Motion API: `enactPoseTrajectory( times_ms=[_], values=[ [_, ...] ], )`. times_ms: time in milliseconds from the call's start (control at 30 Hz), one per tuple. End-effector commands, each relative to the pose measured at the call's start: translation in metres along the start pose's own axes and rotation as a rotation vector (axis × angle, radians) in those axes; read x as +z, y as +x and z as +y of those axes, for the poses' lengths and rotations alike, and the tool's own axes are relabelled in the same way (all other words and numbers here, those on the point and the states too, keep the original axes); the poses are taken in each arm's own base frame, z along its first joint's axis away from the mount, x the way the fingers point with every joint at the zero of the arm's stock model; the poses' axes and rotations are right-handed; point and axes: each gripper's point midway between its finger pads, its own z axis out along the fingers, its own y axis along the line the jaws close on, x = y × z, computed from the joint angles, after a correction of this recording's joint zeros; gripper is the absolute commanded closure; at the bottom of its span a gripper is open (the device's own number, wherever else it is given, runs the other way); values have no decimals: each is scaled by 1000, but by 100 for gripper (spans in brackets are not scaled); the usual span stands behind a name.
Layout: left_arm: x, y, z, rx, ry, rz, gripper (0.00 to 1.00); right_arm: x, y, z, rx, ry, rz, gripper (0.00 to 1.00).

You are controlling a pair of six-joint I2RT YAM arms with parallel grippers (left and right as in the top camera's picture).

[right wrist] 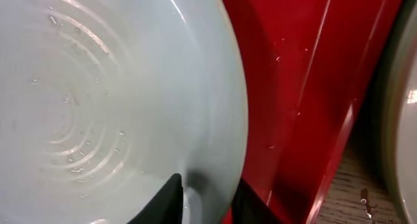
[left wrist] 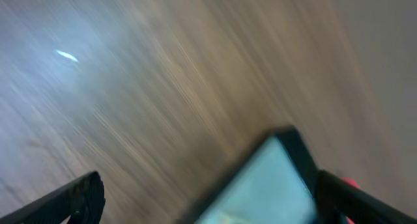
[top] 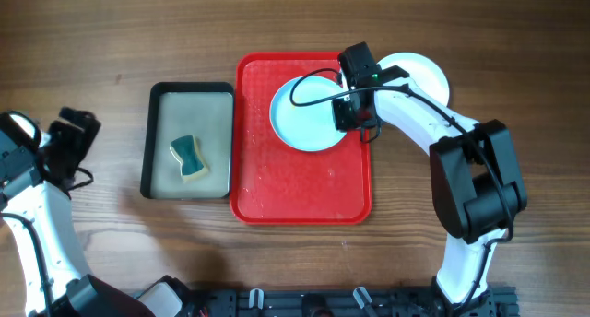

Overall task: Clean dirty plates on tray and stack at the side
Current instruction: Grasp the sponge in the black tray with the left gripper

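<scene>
A pale mint-blue plate lies in the far right part of the red tray. My right gripper is shut on this plate's right rim. The right wrist view shows one finger inside the wet plate and one outside it, with the gripper just over the tray floor. A white plate rests on the table beside the tray's far right corner, and its edge shows in the right wrist view. I cannot tell whether another plate lies under it. My left gripper is open and empty at the far left.
A black-rimmed basin with a blue-and-yellow sponge stands left of the tray. The blurred left wrist view shows the basin corner between the spread fingers of the left gripper. Water drops lie on the tray floor.
</scene>
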Motion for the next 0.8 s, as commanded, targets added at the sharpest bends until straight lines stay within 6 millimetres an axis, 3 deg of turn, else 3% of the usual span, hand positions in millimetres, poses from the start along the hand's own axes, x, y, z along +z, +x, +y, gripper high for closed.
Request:
enactPoseTrajectory(
  times_ms=[0, 167, 267, 333, 467, 533, 667, 733, 767],
  values=[
    [-16, 41, -78, 166, 406, 188, 0, -10, -1, 12, 19, -68, -10, 76],
    [2, 119, -115, 462, 329, 317, 0, -10, -1, 15, 22, -84, -8, 76],
    [3, 162, -142, 644, 293, 340, 0, -10, -1, 15, 21, -84, -8, 93],
    [-4, 185, -162, 755, 262, 356, 0, -10, -1, 15, 21, -84, -8, 96],
    [-34, 191, -202, 848, 183, 486, 0, -10, 0, 14, 22, -84, -4, 92],
    [-33, 196, -211, 867, 203, 482, 0, -10, 1, 18, 22, -102, 4, 73],
    [-34, 205, -224, 889, 248, 471, 2, -13, 2, 21, 34, -175, 18, 73],
    [-32, 205, -224, 889, 247, 472, 46, -17, 0, 19, 73, -254, 31, 73],
    [-30, 207, -224, 891, 246, 475, 59, -20, 0, 18, 98, -308, 41, 73]
  ],
)
